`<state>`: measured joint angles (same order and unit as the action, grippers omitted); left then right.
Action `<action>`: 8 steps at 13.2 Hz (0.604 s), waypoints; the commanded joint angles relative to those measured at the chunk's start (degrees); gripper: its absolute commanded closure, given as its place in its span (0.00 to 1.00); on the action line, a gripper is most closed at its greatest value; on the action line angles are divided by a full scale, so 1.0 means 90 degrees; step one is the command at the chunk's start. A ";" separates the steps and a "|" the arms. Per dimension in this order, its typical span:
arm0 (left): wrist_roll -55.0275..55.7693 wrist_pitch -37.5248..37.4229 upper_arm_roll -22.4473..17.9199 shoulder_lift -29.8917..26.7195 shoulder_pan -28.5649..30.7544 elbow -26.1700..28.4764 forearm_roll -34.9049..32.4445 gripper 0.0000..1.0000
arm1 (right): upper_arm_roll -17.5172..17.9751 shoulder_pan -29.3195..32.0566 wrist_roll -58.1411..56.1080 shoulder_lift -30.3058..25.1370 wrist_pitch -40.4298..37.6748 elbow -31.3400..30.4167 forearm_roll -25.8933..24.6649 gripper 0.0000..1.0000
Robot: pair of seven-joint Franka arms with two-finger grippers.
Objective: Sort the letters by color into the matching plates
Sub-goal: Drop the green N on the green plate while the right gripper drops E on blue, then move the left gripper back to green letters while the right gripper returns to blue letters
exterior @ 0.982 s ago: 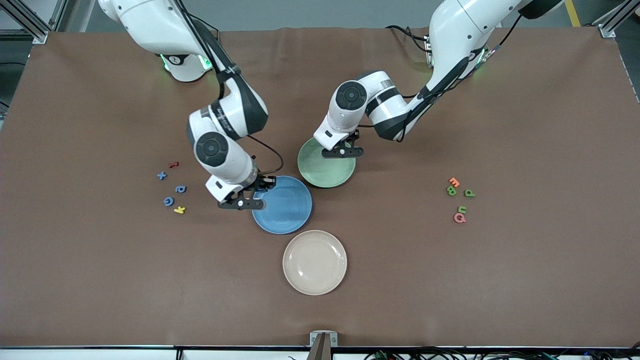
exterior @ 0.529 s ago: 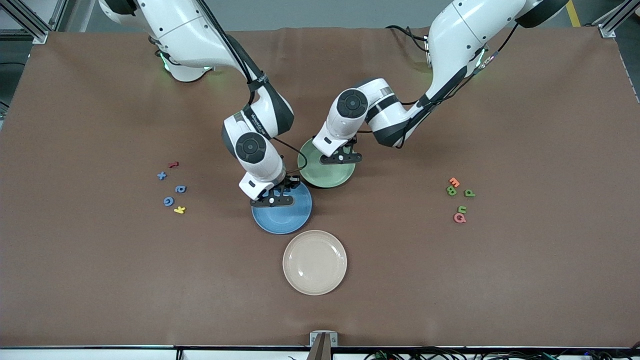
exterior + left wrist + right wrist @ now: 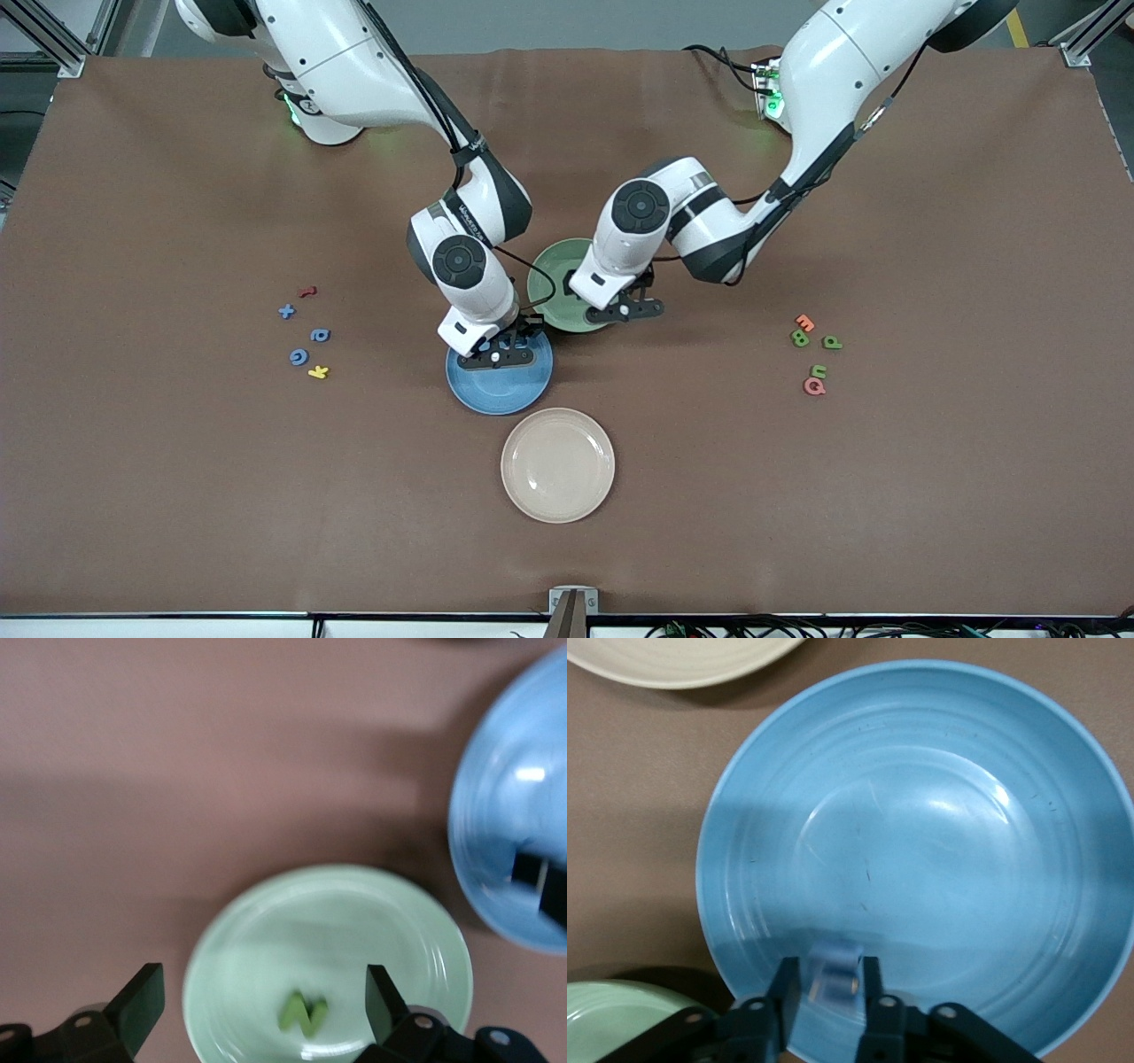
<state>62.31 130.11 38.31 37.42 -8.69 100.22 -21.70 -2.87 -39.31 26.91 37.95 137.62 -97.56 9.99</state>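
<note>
My right gripper (image 3: 500,352) is over the blue plate (image 3: 496,390), opening to let a small blue letter (image 3: 835,981) fall into the plate. My left gripper (image 3: 627,310) is open and empty over the pale green plate (image 3: 554,292). A green letter (image 3: 303,1014) lies in that plate (image 3: 266,930), between my spread fingers (image 3: 142,1001). Three blue letters (image 3: 299,357) lie toward the right arm's end of the table. Three green letters (image 3: 800,338) lie toward the left arm's end.
A cream plate (image 3: 558,465) sits nearer the front camera than the blue plate. A red letter (image 3: 307,291) and a yellow letter (image 3: 318,372) lie among the blue ones. An orange letter (image 3: 804,322) and a pink letter (image 3: 813,386) lie among the green ones.
My right gripper has swung from beside the blue plate to over it, carrying the blue letter. My left gripper has opened wider over the green plate.
</note>
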 commanded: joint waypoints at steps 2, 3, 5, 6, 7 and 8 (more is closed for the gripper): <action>-0.0261 -0.0305 -0.0028 -0.0173 0.0514 -0.0178 -0.0479 0.00 | -0.0111 0.0050 -0.0021 -0.0269 -0.0735 0.0137 0.0032 0.00; -0.0359 -0.0529 -0.0028 -0.0270 0.0622 -0.0178 -0.0479 0.00 | -0.0130 0.0157 -0.0022 -0.0532 -0.1224 0.0147 0.0023 0.00; -0.0399 -0.0736 -0.0038 -0.0455 0.0915 -0.0188 -0.0479 0.00 | -0.0131 0.0576 -0.0041 -0.1021 -0.1958 0.0127 -0.0007 0.00; -0.0544 -0.0814 -0.0018 -0.0621 0.1168 -0.0188 -0.0479 0.00 | -0.0131 0.0810 -0.0080 -0.1207 -0.2300 0.0127 -0.0017 0.00; -0.0865 -0.0988 0.0001 -0.0758 0.1344 -0.0197 -0.0479 0.00 | -0.0131 0.1025 -0.0235 -0.1344 -0.2526 0.0108 -0.0026 0.00; -0.1206 -0.1154 -0.0008 -0.0894 0.1501 -0.0256 -0.0470 0.00 | -0.0131 0.1308 -0.0546 -0.1413 -0.2712 0.0088 -0.0104 0.00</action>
<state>55.26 122.83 37.97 33.23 2.47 97.49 -25.41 -4.96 -31.80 25.23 27.78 115.60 -94.91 9.76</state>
